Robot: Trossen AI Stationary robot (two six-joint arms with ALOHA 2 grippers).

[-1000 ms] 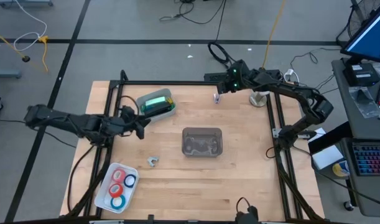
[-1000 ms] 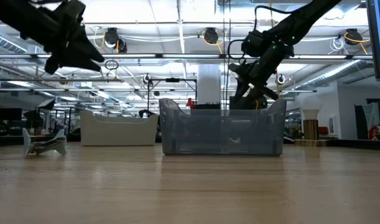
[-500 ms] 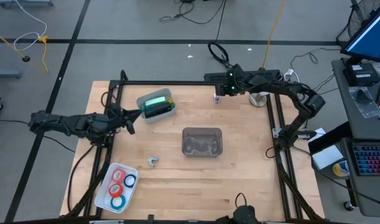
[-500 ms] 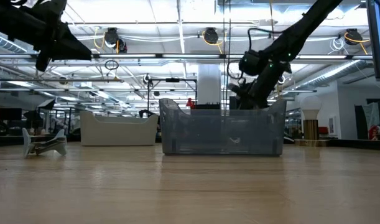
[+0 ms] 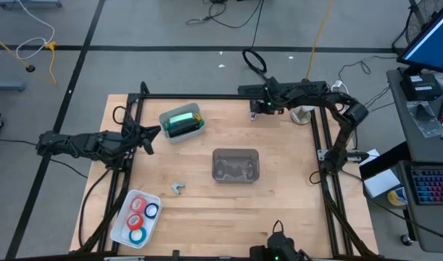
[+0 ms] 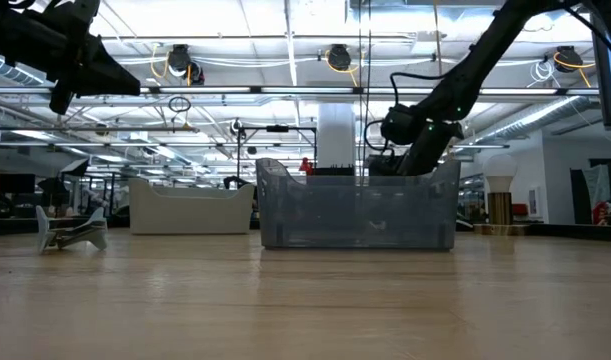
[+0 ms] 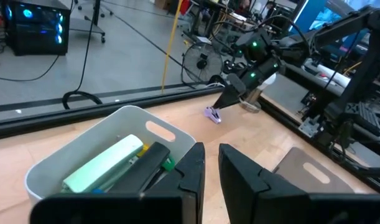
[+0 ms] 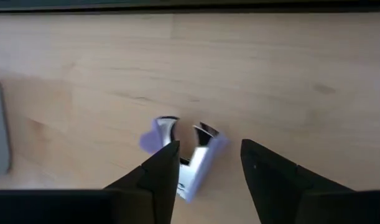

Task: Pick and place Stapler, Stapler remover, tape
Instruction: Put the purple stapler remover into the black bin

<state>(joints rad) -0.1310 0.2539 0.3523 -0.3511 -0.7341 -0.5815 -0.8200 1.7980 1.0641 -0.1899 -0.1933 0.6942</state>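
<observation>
Lilac stapler remover [image 8: 183, 155] lies near tabletop's far edge; right gripper [image 8: 208, 171] hangs over it, fingers spread to straddle it. Left gripper [image 7: 211, 171] closed, empty, beside stapler [image 7: 102, 165] in white bin [image 7: 53, 168] toward far-left corner.

Your left gripper's [image 7: 211, 177] dark fingers sit nearly closed at bottom centre. Lower left, a white oval plastic bin [image 7: 50, 168] holds the mint-green bar-shaped stapler [image 7: 102, 164]. Upper centre, the other arm's gripper [image 7: 232, 96] hangs over a small lilac staple remover [image 7: 213, 114].
</observation>
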